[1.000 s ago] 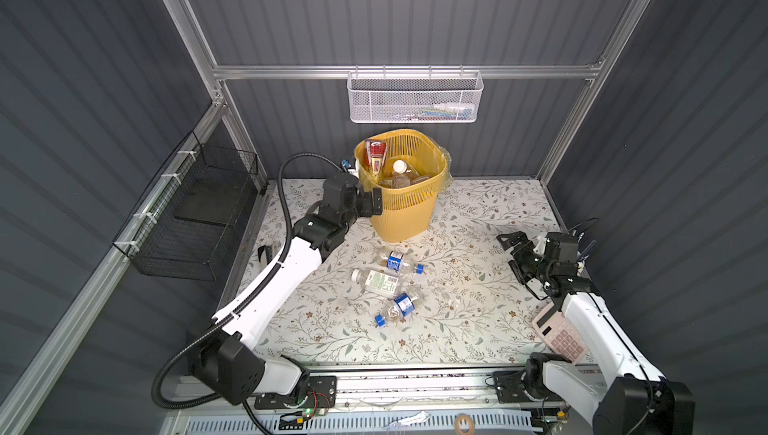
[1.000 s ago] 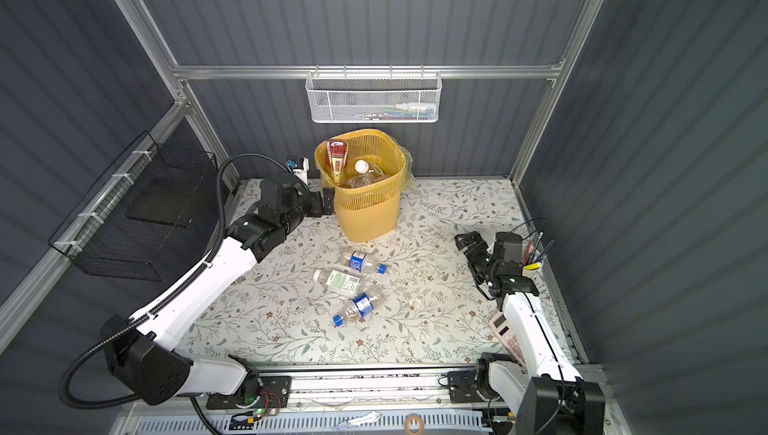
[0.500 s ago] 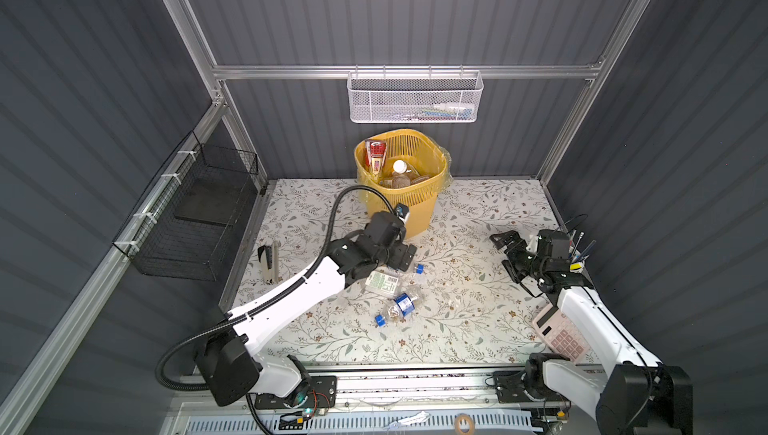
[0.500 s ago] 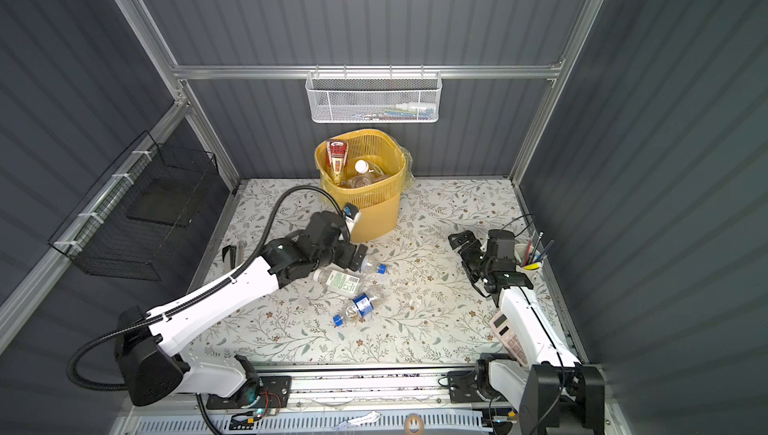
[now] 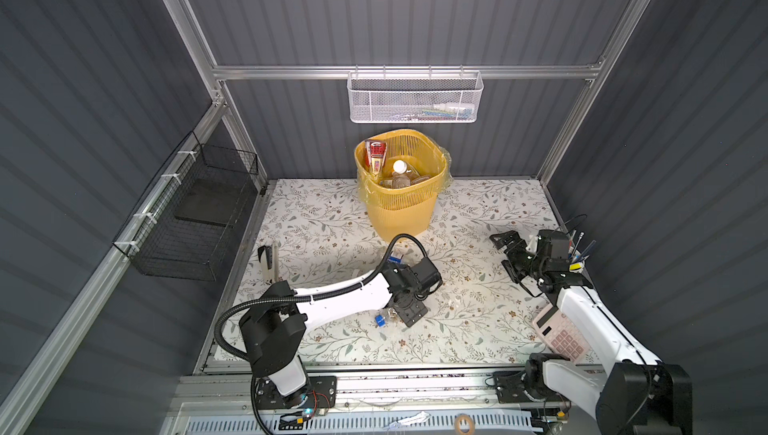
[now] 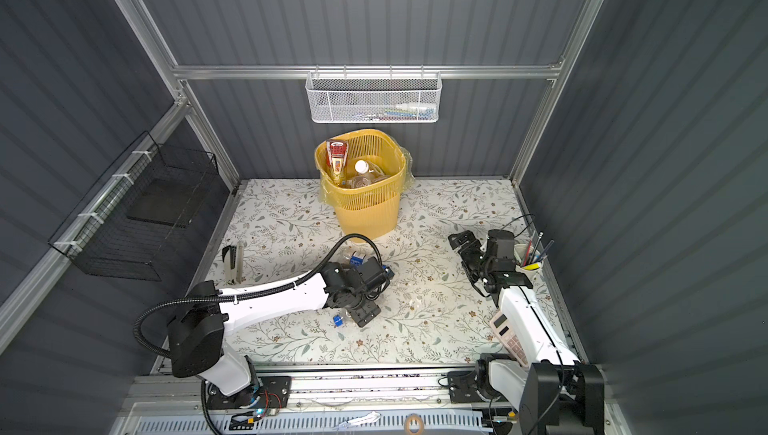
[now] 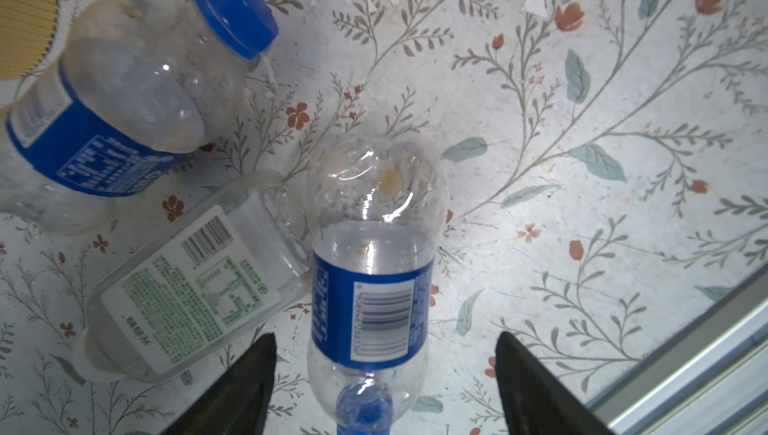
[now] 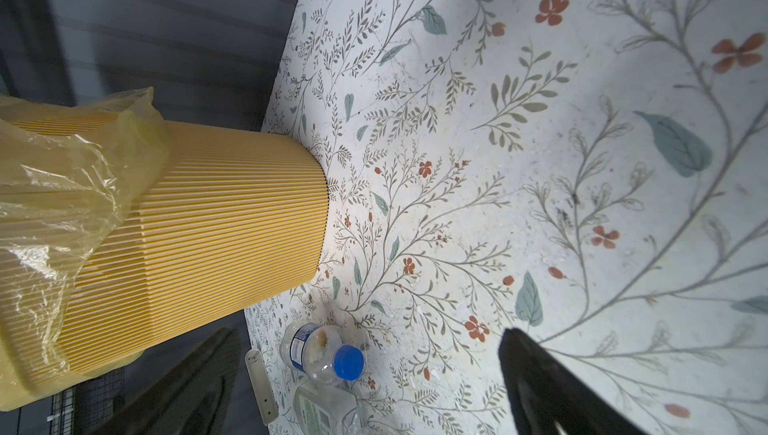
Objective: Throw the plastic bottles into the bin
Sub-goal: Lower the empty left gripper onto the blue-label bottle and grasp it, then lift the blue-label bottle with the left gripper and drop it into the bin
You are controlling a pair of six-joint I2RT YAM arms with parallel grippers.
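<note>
Plastic bottles (image 5: 401, 181) lie in the tall yellow lattice bin (image 5: 401, 208) at the far centre in both top views; nearer, we see the left gripper (image 5: 407, 313) low over a clear blue-capped bottle (image 5: 379, 320). Our left wrist view shows its fingers (image 7: 257, 370) apart astride that bottle, a clear green-labelled bottle (image 7: 195, 291) just beside. Our right wrist view shows the right gripper (image 8: 365, 333) with fingers apart.

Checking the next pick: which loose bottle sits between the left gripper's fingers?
The barcode-up blue bottle, cap toward the left gripper; the second blue bottle and the green-label bottle lie outside its jaws.
</note>
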